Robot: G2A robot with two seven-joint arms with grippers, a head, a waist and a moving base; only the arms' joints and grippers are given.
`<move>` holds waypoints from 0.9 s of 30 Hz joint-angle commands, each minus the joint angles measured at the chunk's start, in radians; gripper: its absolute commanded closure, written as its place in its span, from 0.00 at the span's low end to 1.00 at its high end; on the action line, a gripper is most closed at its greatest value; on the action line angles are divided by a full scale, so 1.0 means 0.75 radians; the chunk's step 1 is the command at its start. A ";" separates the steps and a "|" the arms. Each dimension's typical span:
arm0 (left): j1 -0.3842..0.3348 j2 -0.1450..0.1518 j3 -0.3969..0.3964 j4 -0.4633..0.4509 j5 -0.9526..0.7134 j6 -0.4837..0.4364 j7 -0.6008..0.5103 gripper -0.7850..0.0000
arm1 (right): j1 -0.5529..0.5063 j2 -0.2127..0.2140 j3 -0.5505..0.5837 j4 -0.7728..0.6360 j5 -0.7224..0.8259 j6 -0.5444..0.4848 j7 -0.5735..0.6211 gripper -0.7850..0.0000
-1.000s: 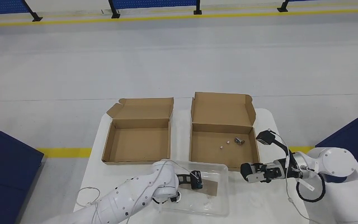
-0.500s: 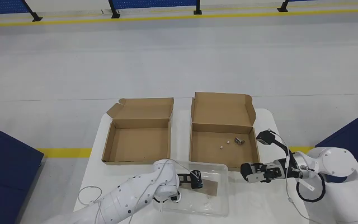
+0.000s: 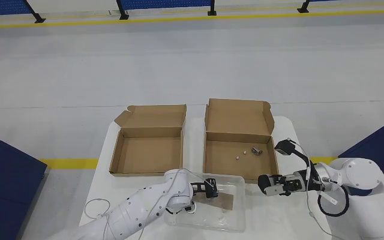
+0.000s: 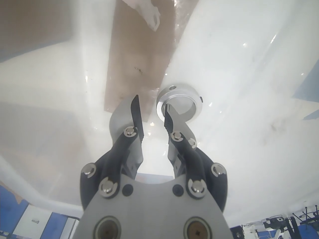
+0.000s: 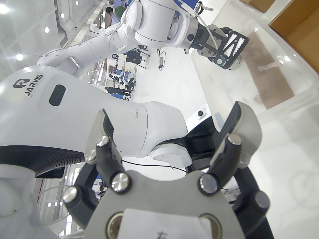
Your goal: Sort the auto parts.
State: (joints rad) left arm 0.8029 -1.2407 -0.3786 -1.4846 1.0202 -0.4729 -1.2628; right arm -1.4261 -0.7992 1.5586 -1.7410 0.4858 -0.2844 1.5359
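You have a white table [image 3: 273,217] with 2 open cardboard boxes at its far side: the left box [image 3: 147,155] at 11 o'clock and the right box [image 3: 223,161] at 1 o'clock. A clear plastic bin [image 3: 228,176] sits at 6 o'clock, just in front of the right box. A brown cardboard sheet [image 3: 224,201] lies flat on the bin's floor. Your right claw [image 5: 170,110] hangs over the bare table at 3 o'clock from the bin, spread wide and holding nothing. Your left claw [image 4: 150,101] is down inside the bin, released: 1 finger sits inside a metal ring [image 4: 179,89], the other outside it with a gap to the ring's wall. The ring lies flat just beside the sheet's edge. A pale plastic spanner [image 4: 144,1] rests on the sheet. 3 small parts [image 3: 255,150] lie in the right box at 3 o'clock
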 commanded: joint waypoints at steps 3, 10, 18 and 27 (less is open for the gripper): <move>0.001 -0.006 0.004 0.003 -0.014 -0.008 -0.032 0.75 | 0.000 0.000 0.000 0.000 0.000 0.000 0.000 0.00; -0.001 -0.023 0.011 0.030 -0.009 0.001 -0.029 0.76 | 0.000 0.000 0.000 0.000 0.000 0.000 0.000 0.00; -0.001 -0.035 0.006 0.050 0.009 0.009 -0.022 0.76 | 0.000 0.000 0.000 0.000 0.000 0.000 0.000 0.00; -0.006 -0.055 0.015 0.085 0.016 -0.001 -0.023 0.76 | 0.000 0.000 0.000 0.000 0.000 0.000 0.000 0.00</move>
State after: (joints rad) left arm 0.7995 -1.2801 -0.3675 -1.4253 1.0306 -0.4752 -1.2800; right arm -1.4261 -0.7992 1.5586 -1.7410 0.4858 -0.2844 1.5359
